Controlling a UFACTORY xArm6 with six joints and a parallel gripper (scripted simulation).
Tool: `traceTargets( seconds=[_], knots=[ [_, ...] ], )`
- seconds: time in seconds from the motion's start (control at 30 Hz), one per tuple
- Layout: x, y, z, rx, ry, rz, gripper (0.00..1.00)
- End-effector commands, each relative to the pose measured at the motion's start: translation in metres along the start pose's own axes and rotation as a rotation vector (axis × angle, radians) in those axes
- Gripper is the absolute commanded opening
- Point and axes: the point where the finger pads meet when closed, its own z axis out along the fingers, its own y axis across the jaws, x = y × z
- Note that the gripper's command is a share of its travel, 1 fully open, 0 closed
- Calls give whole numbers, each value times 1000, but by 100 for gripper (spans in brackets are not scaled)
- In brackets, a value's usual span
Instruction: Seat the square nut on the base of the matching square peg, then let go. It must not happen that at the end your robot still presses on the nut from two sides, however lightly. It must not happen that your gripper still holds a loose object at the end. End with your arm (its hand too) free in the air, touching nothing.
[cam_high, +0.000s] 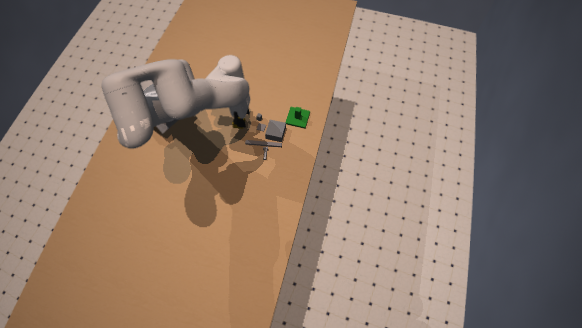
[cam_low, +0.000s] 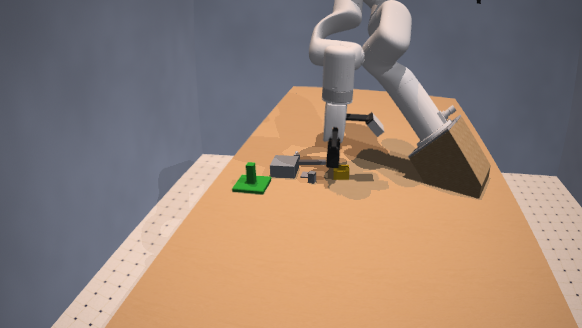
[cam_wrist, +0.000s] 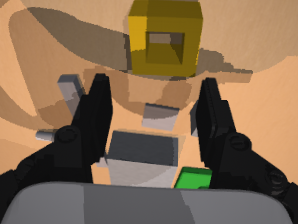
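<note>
The yellow square nut (cam_wrist: 165, 36) lies flat on the wooden table with its square hole facing up. In the exterior view the nut (cam_low: 341, 172) sits just right of and below my fingertips. My gripper (cam_wrist: 154, 94) (cam_low: 333, 155) is open and empty. It hangs just above the table beside the nut, and in the top view the gripper (cam_high: 240, 120) hides the nut. A green base with an upright green peg (cam_low: 251, 181) stands to the left; it also shows in the top view (cam_high: 298, 116). A grey block (cam_low: 285, 166) sits between the peg and the nut.
Small grey cubes (cam_low: 311, 176) (cam_high: 259, 117) lie near the grey block (cam_high: 275, 129). A thin grey bar (cam_high: 263, 144) lies on the table beside them. The arm's wooden wedge mount (cam_low: 452, 157) stands to the right. Dotted tiled floor flanks the table.
</note>
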Motion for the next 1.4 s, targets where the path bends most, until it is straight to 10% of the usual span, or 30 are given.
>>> traceTargets(
  seconds=[0.0,1.37],
  knots=[
    [0,1,4,-2,0,-1,60],
    [24,6,32,-42,66,-22,60]
  ],
)
